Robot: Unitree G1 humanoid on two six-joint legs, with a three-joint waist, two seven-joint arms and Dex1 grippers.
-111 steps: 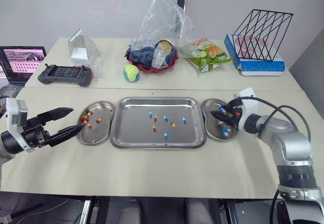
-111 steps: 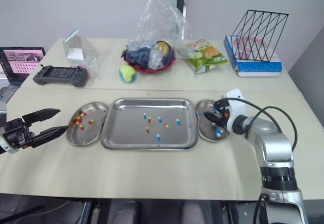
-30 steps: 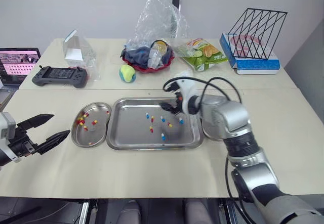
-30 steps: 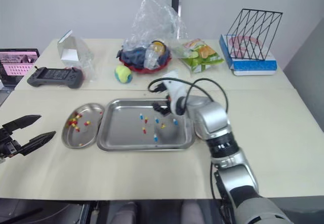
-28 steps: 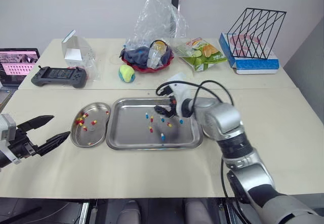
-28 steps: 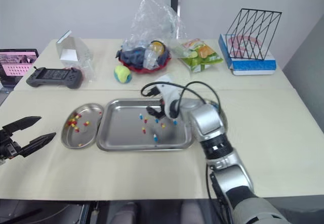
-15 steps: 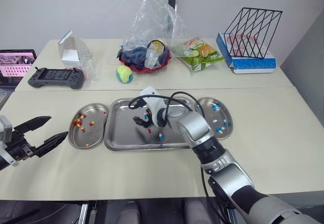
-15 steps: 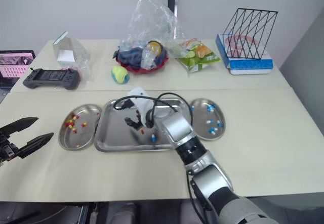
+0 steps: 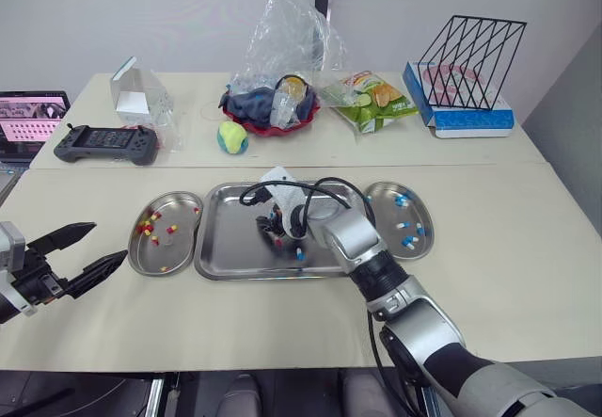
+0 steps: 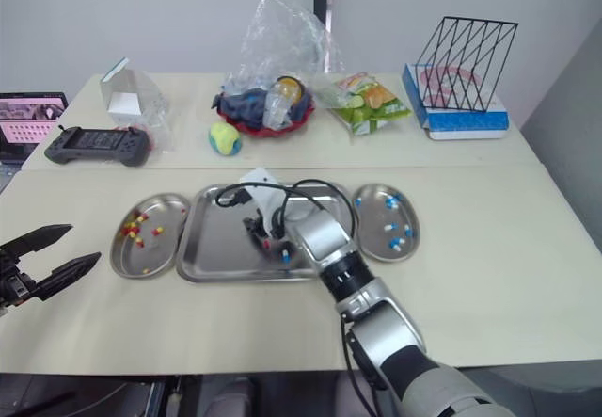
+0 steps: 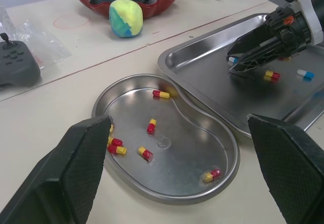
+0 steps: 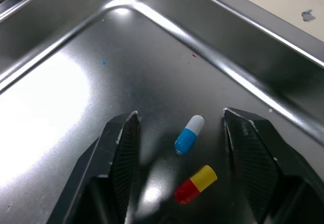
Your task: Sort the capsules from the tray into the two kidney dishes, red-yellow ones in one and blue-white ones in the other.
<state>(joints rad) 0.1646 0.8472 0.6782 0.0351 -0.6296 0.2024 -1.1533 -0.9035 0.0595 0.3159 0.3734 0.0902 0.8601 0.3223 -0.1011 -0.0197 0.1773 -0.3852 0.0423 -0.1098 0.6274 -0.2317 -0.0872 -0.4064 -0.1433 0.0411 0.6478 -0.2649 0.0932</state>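
Reaching into the tray (image 9: 226,245), the right hand (image 9: 273,227) is spread wide and empty; the left hand (image 9: 105,244) hangs open, empty, just beside the red-yellow dish (image 9: 177,257). From the right wrist, a blue-white capsule (image 12: 189,134) and a red-yellow capsule (image 12: 195,184) lie on the tray between its fingers (image 12: 121,153).

table (image 9: 527,248) | tray (image 9: 226,238) / left kidney dish (image 9: 174,257) / right kidney dish (image 9: 420,215) / gamepad (image 9: 103,142) / ball (image 9: 231,136) / red bowl (image 9: 252,126) / snack bag (image 9: 372,97)
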